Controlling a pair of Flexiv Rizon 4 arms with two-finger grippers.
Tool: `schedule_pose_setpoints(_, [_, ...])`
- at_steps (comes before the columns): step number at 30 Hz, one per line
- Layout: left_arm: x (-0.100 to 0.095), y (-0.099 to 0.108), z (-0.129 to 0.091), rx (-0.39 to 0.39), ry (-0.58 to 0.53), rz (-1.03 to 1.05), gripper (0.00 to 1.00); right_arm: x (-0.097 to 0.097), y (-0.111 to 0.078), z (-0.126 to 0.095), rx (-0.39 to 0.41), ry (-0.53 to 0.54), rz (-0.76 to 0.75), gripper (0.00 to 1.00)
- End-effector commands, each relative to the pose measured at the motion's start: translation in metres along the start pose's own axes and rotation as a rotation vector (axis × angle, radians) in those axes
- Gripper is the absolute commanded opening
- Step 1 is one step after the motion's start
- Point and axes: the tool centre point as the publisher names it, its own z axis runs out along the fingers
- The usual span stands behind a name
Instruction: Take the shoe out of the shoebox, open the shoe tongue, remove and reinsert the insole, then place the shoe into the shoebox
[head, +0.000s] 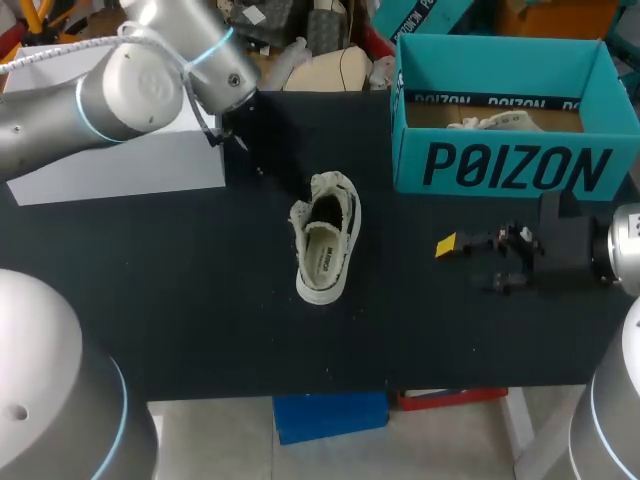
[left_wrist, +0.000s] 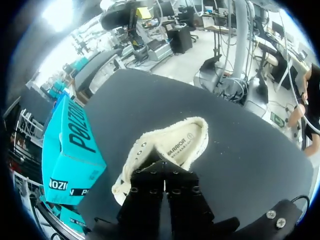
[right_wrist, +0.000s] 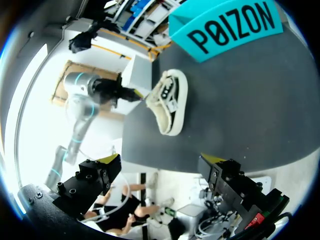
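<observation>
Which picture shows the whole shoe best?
The head view: it looks straight down on the shoe, so you see all of it, insole too. The left wrist view is closer, but the left gripper covers the toe end. The right wrist view shows it whole, but farther off and slanted.

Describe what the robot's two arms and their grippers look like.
Both arms are silver-grey with rounded joints ringed by glowing light-blue bands. The left arm has a white cable running along it, and the left gripper is black, dotted with small screw holes. The right arm ends in the black right gripper, whose blocky fingers have bright yellow tips.
</observation>
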Motion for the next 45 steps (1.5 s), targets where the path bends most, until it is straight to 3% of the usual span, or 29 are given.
schedule_pose_setpoints(1, [0.048, -0.013, -0.04, 0.052, -0.238, -0.276, 0.45, 0.0, 0.0, 0.0, 0.0, -0.001, 0.0, 1.0])
schedule_pose_setpoints(2, [0.056, -0.017, -0.042, 0.085, -0.234, -0.31, 1.0, 0.0, 0.0, 0.0, 0.0, -0.001, 0.0, 1.0])
schedule_pose_setpoints(16, [0.056, -0.017, -0.042, 0.085, -0.234, -0.31, 1.0, 0.0, 0.0, 0.0, 0.0, -0.001, 0.0, 1.0])
schedule_pose_setpoints(18, [0.055, -0.014, -0.043, 0.04, -0.265, -0.362, 1.0, 0.0, 0.0, 0.0, 0.0, -0.001, 0.0, 1.0])
schedule_pose_setpoints(20, [0.057, -0.01, -0.051, 0.046, -0.289, -0.429, 1.0, 0.0, 0.0, 0.0, 0.0, -0.001, 0.0, 1.0])
schedule_pose_setpoints(26, [0.073, 0.001, -0.071, -0.037, -0.329, -0.584, 1.0, 0.0, 0.0, 0.0, 0.0, -0.001, 0.0, 1.0])
schedule_pose_setpoints(28, [0.081, 0.002, -0.076, -0.004, -0.323, -0.619, 1.0, 0.0, 0.0, 0.0, 0.0, -0.001, 0.0, 1.0])
schedule_pose_setpoints(33, [0.099, 0.008, -0.082, -0.046, -0.333, -0.7, 1.0, 0.0, 0.0, 0.0, 0.0, -0.001, 0.0, 1.0])
schedule_pose_setpoints(35, [0.106, 0.009, -0.086, -0.024, -0.324, -0.724, 1.0, 0.0, 0.0, 0.0, 0.0, -0.001, 0.0, 1.0])
schedule_pose_setpoints(37, [0.106, 0.009, -0.088, -0.03, -0.336, -0.737, 1.0, 0.0, 0.0, 0.0, 0.0, -0.001, 0.0, 1.0])
schedule_pose_setpoints(39, [0.112, 0.004, -0.084, -0.083, -0.275, -0.675, 1.0, 0.0, 0.0, 0.0, 0.0, -0.001, 0.0, 1.0])
schedule_pose_setpoints(45, [0.114, 0.002, -0.084, -0.072, -0.269, -0.667, 1.0, 0.0, 0.0, 0.0, 0.0, -0.001, 0.0, 1.0])
